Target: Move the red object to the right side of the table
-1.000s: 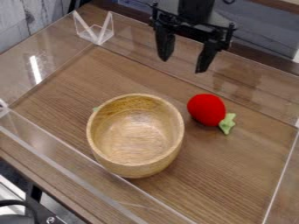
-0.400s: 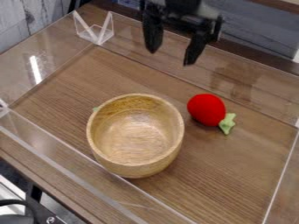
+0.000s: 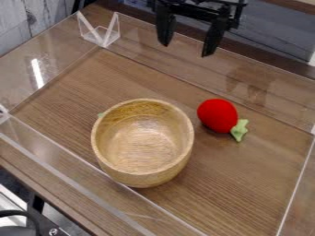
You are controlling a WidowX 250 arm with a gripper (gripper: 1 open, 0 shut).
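The red object (image 3: 218, 114), a small toy strawberry with a green leafy tip pointing right, lies on the brown wood-grain table (image 3: 147, 72) right of centre. My black gripper (image 3: 187, 37) hangs at the top of the view, well above and behind the strawberry. Its two fingers point down, spread wide apart, with nothing between them.
A tan wooden bowl (image 3: 144, 141) stands left of the strawberry, near the front. Low clear acrylic walls (image 3: 50, 64) edge the table, with a clear angled piece (image 3: 99, 29) at the back left corner.
The gripper has risen and shifted slightly left, away from the strawberry, rolling a little. It stays open. Strawberry and bowl have not moved.
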